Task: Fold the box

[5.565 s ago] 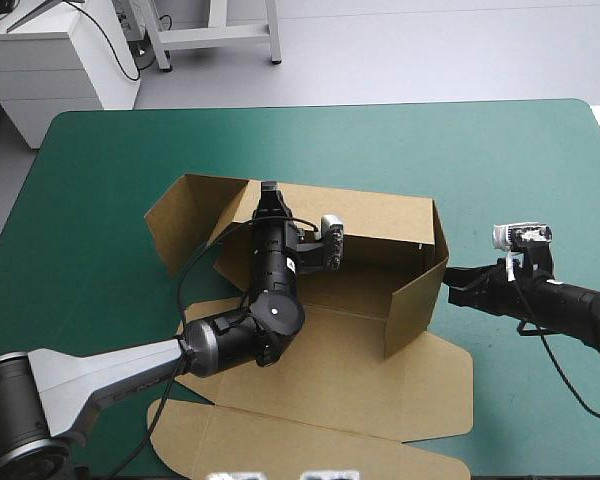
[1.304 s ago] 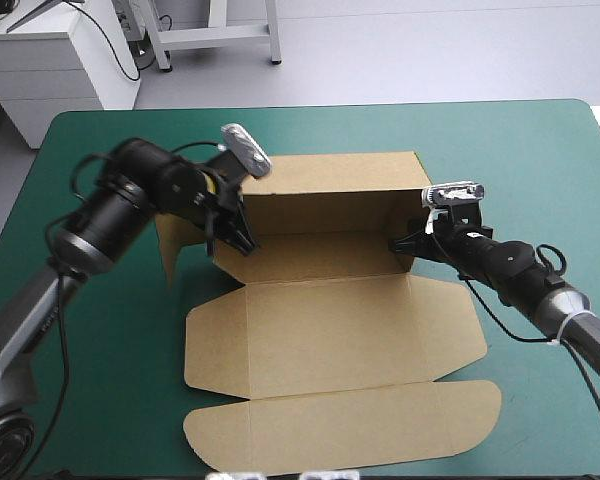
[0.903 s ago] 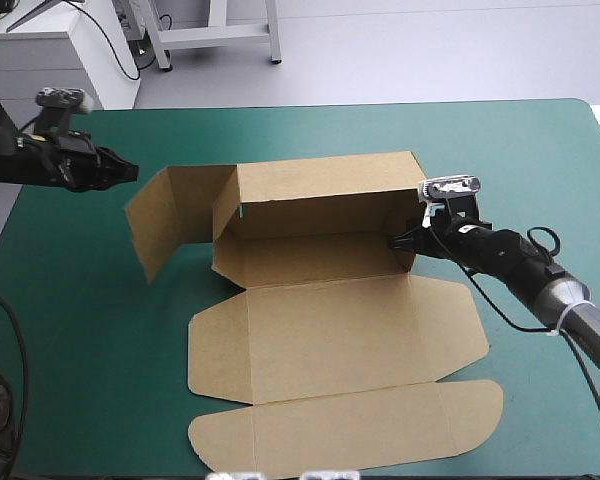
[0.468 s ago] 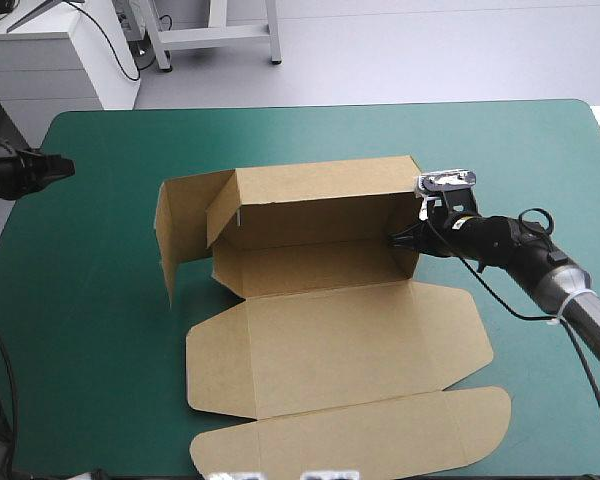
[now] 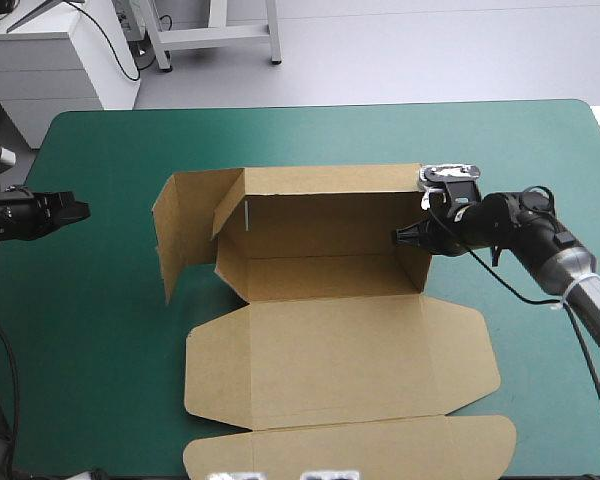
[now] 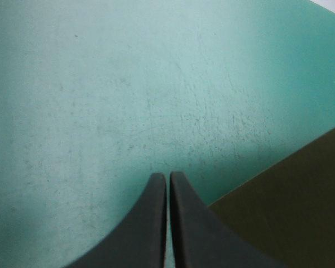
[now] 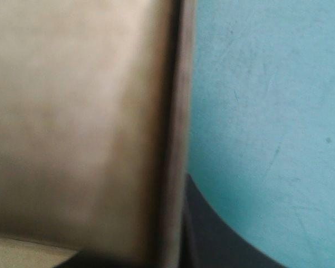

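The left pincer (image 5: 78,212) is closed on nothing, over the bare teal-green table (image 5: 480,140), the brown box (image 5: 330,340) well ahead of it. The right pincer (image 5: 404,236) grips the box's raised end wall, the board pinched between its black fingers (image 7: 220,240).

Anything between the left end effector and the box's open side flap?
Nothing. Only bare teal-green cover separates the left end effector from the box, as the high view shows. The left wrist view shows the same bare cover ahead.
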